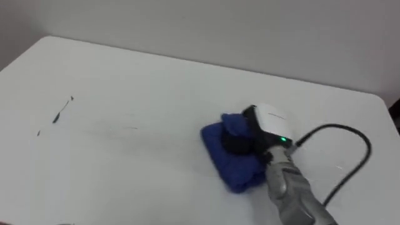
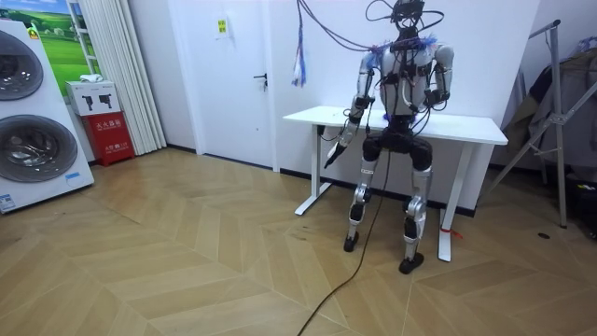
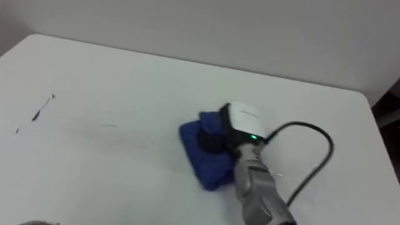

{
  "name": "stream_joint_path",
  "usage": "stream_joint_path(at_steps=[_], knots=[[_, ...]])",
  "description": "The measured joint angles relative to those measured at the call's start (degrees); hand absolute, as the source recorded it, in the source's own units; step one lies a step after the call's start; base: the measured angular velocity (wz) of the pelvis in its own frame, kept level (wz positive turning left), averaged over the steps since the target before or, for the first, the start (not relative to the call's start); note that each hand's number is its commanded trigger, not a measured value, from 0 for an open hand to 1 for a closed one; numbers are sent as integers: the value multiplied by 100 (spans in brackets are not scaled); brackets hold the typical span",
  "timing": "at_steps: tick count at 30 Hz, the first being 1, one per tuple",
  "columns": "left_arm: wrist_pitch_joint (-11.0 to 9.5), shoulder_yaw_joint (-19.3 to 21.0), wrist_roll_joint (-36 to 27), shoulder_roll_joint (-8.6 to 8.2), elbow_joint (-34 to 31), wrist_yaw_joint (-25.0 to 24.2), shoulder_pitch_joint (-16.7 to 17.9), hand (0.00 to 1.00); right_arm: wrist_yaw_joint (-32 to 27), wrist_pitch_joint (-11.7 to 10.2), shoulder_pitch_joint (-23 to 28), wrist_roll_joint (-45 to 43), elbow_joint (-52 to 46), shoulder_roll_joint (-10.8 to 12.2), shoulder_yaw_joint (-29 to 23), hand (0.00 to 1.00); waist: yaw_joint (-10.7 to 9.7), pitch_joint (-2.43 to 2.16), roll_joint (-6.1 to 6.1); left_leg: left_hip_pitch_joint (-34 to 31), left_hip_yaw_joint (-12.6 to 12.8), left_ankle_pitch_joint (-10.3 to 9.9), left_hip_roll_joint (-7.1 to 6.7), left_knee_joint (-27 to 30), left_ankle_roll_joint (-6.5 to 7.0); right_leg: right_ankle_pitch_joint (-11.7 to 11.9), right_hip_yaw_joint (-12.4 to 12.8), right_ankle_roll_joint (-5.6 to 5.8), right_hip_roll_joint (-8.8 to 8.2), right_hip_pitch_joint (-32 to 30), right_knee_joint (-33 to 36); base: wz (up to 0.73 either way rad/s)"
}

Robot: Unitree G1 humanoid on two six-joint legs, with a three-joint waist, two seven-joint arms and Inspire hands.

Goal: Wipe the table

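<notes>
A blue cloth [image 1: 226, 156] lies bunched on the white table [image 1: 137, 75], right of the middle. My right hand [image 1: 267, 128] rests on top of it, dark fingers [image 1: 240, 144] curled into the folds, and its arm comes in from the lower right. Short dark marks [image 1: 62, 111] streak the table near its left end, well away from the cloth. A faint smear [image 1: 119, 129] runs between the marks and the cloth. In the room view I stand upright at the table's near side [image 2: 401, 126], and my left hand [image 2: 334, 152] hangs beside the table edge.
The table's far edge [image 1: 206, 62] runs along a pale wall and its right corner [image 1: 382, 100] is rounded. In the room view, washing machines [image 2: 33, 121] and a red box [image 2: 110, 135] stand at the left, a metal rack [image 2: 560, 112] at the right.
</notes>
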Motion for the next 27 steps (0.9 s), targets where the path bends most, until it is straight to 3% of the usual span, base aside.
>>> stream_joint_path(at_steps=[2,4,6,7,9,10,12,14,16,17,19,21,22,24,25,27], knots=[[95,142,-7,11,-20,-18,265,0,-3,-115,85,5,60,-16,-166,100,-45,8,29,-2,-115,-8,-17,-14,8,1,-106,1,-4,80,-20,33],[144,261,-6,10,-28,-101,528,0,-213,-372,333,70,240,-38,-496,100,-157,8,102,74,-159,-10,-24,-32,12,1,-242,3,-12,193,-40,28],[143,450,-12,14,-19,-184,772,0,-759,-783,785,174,371,-86,-924,100,-497,10,150,133,-168,-14,-96,-37,23,-27,-337,46,-59,380,-152,28],[141,517,-8,12,-4,-197,789,0,-903,-888,923,245,359,-116,-1063,100,-584,11,149,130,-157,-14,-128,-38,28,-54,-338,89,-91,392,-162,21],[32,1065,20,80,28,-199,828,0,-1584,-1204,1769,428,145,-272,-1656,100,-974,-25,80,147,-124,-15,-192,-32,49,-92,-341,148,-149,454,-218,5],[8,1210,27,107,42,-186,825,0,-1781,-1286,1984,475,134,-335,-1795,100,-1072,-48,103,149,-123,-15,-199,-33,50,-96,-342,154,-155,460,-215,-4],[-125,1692,131,162,44,-176,808,0,-2381,-1510,2636,532,284,-461,-2599,100,-1358,-105,64,236,-73,-38,-220,-30,85,-112,-314,181,-195,530,-192,-9],[-222,1709,127,181,17,-231,716,0,-2624,-1602,2772,664,621,-663,-2963,100,-1487,-151,71,242,32,-94,-220,15,114,-132,-240,211,-230,508,-121,-18],[-292,1639,148,197,18,-299,533,0,-2667,-1689,2782,843,927,-888,-3139,100,-1534,-152,72,190,46,-183,-217,191,140,-135,-167,221,-247,503,-59,-11],[-338,1502,149,207,18,-307,423,0,-2645,-1689,2771,1029,1069,-1026,-3113,100,-1536,-152,63,160,51,-220,-223,312,167,-149,-170,234,-288,495,32,0],[-345,1313,145,187,19,-310,250,0,-2607,-1684,2646,1205,1261,-1057,-3117,100,-1489,-152,63,117,68,-248,-242,428,194,-154,-138,228,-343,431,171,-5],[-336,1006,106,184,19,-294,100,0,-2553,-1407,2385,1205,1266,-988,-3069,100,-1454,-151,85,67,93,-302,-248,596,224,-155,-144,218,-397,382,305,-11],[-332,753,101,178,17,-266,28,0,-2547,-1151,2280,1203,1199,-920,-2986,100,-1370,-150,109,27,134,-367,-241,709,239,-156,-144,217,-432,327,390,-24],[-347,315,-1,158,80,-65,-134,0,-2487,-603,1913,1200,1216,-779,-2719,100,-994,-134,147,-31,380,-532,-100,973,226,-105,-186,140,-454,85,684,-60],[-384,221,-4,158,207,-37,-187,0,-2434,-465,1785,1199,1202,-725,-2584,100,-844,-134,166,-58,406,-572,-74,1031,239,-77,-269,95,-472,-5,804,-99],[-402,-17,-4,158,754,65,-443,0,-2025,-165,1013,813,1181,-370,-1688,100,-386,-79,255,-153,508,-665,109,1198,261,125,-1037,-168,-560,-476,1402,-99]])
